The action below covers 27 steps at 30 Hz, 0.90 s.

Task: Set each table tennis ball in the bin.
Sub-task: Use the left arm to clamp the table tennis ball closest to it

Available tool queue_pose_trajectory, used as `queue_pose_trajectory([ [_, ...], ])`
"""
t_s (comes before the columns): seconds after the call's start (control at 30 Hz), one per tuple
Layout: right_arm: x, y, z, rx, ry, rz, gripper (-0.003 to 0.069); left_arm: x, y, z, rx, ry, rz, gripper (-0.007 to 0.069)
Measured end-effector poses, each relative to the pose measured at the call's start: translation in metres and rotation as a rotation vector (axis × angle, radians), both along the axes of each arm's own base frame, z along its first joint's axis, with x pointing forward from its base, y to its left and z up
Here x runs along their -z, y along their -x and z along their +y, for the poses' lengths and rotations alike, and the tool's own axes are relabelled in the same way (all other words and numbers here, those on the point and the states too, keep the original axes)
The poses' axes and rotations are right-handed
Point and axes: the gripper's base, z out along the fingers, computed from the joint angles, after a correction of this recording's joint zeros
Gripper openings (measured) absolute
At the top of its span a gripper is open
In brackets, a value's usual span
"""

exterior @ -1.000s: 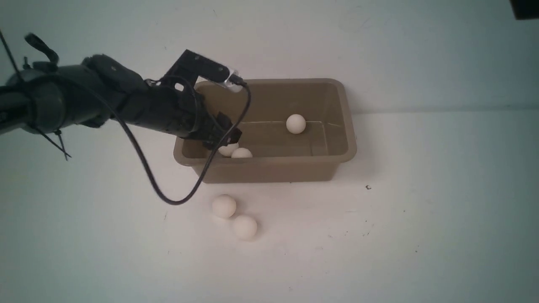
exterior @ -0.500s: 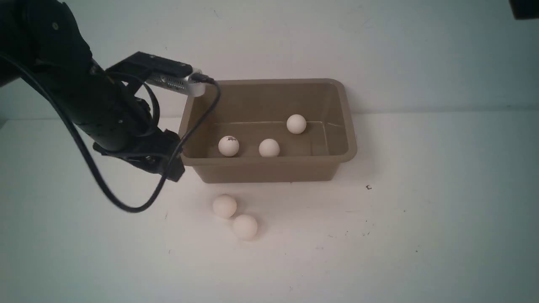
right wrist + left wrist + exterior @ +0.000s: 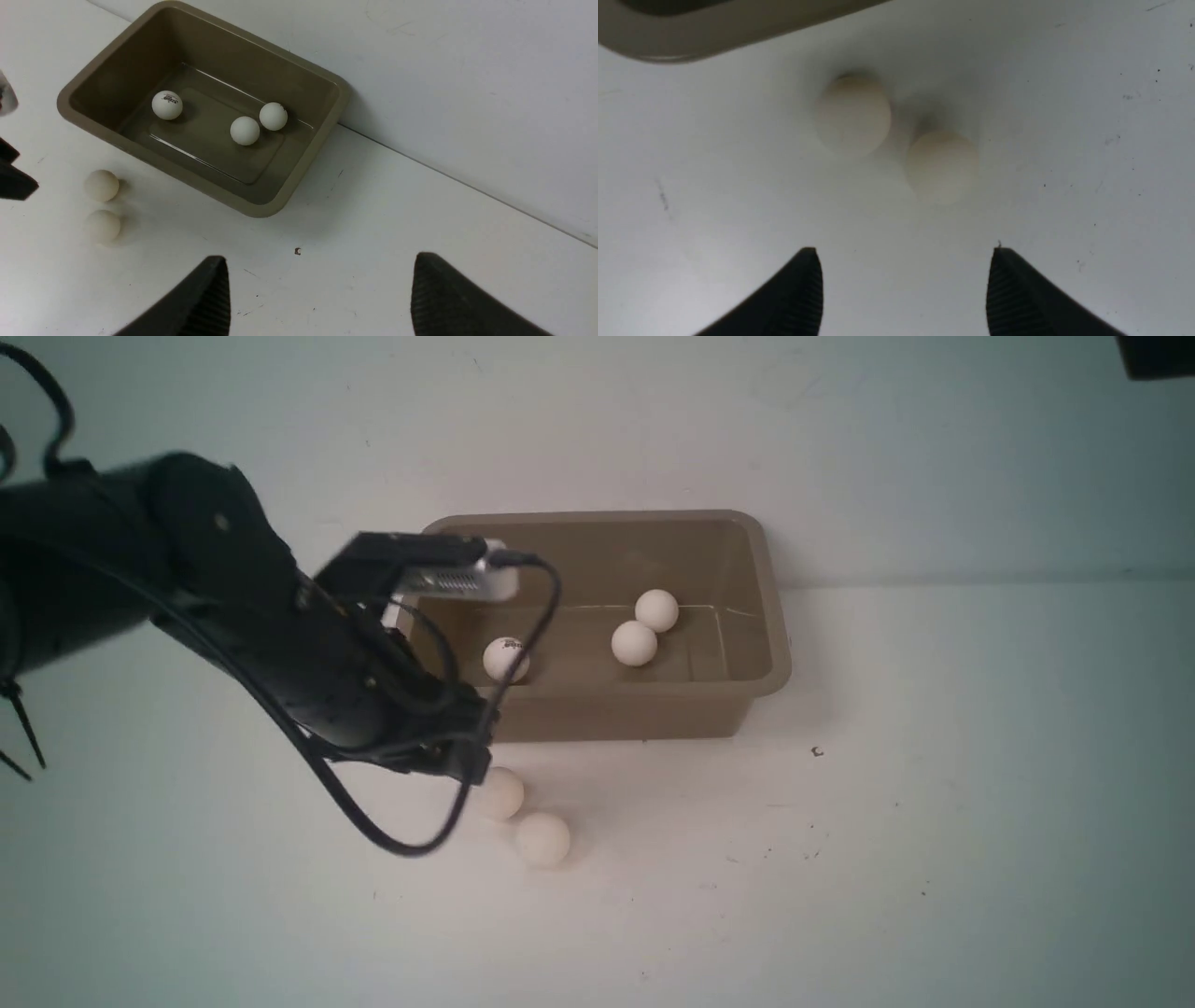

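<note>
White loose balls [image 3: 504, 795], two, lie side by side on the surface [image 3: 840, 896] just before the bin [image 3: 597, 714], right ahead of the left hand [image 3: 904, 254], wide and empty; right hand [image 3: 320, 256], also wide, is farther.

**Three balls in the bin [image 3: 607, 717], two outside**

The bin is a taupe-brown rectangular tub with rounded corners, a flared rim and sloping sides. It stands upright and open.

Three matte white balls rest on its floor. The marked ball [image 3: 506, 659], with a small dark print on top, lies near the bin's left end. The middle ball [image 3: 634, 643] and the back ball [image 3: 656, 610] sit right of centre, touching or nearly so, with the back ball at the foot of the far wall.

Two plain white balls lie outside, in front of the bin's front wall toward its left end. The closer ball [image 3: 501, 793] and the outer ball [image 3: 542, 839] are just beside each other, the outer one farther from the bin.
</note>
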Motion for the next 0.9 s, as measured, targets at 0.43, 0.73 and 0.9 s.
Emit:
queue_pose_trajectory([
  [0.43, 0.0, 0.0, 0.001, -0.007, -0.012, 0.003, 0.0474, 0.041, 0.003, -0.052, 0.071, -0.008, 0.009, 0.0426],
  [0.73, 0.0, 0.001, 0.002, -0.011, -0.018, 0.005, 0.0474, 0.065, -0.006, -0.056, 0.056, -0.026, 0.025, 0.0426],
  [0.9, 0.0, 0.001, 0.002, -0.015, -0.021, 0.005, 0.0474, 0.067, -0.008, -0.057, 0.051, -0.026, 0.009, 0.0426],
])
